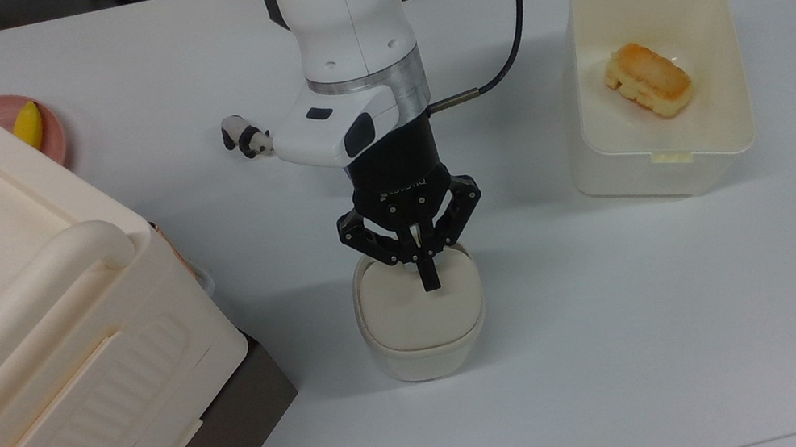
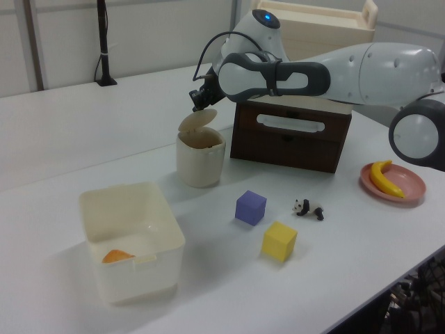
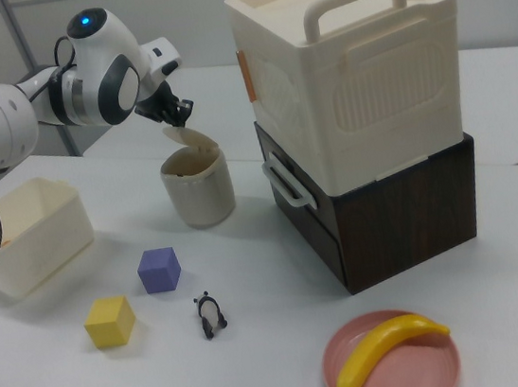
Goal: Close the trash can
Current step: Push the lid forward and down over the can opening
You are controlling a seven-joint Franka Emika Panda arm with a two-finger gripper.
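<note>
The jaws of the black two-finger gripper are being held clenched together with nothing between them, and the joined fingertips are being pressed against the raised flat lid of the small cream-beige rounded-square trash can. In the left view and the right view, the lid is being held tilted, partly open, hinged at the rim side away from the gripper. The trash can is being supported on the white table, near the middle of the top view, just beside the dark brown wooden drawer box in the left view. A large cream plastic box with a handle is being carried on that drawer box. A cream rectangular tub holding a piece of toasted bread is being kept well apart at the top view's right. A purple cube, a yellow cube, a small panda figure and a pink plate with a banana are lying on the table.
</note>
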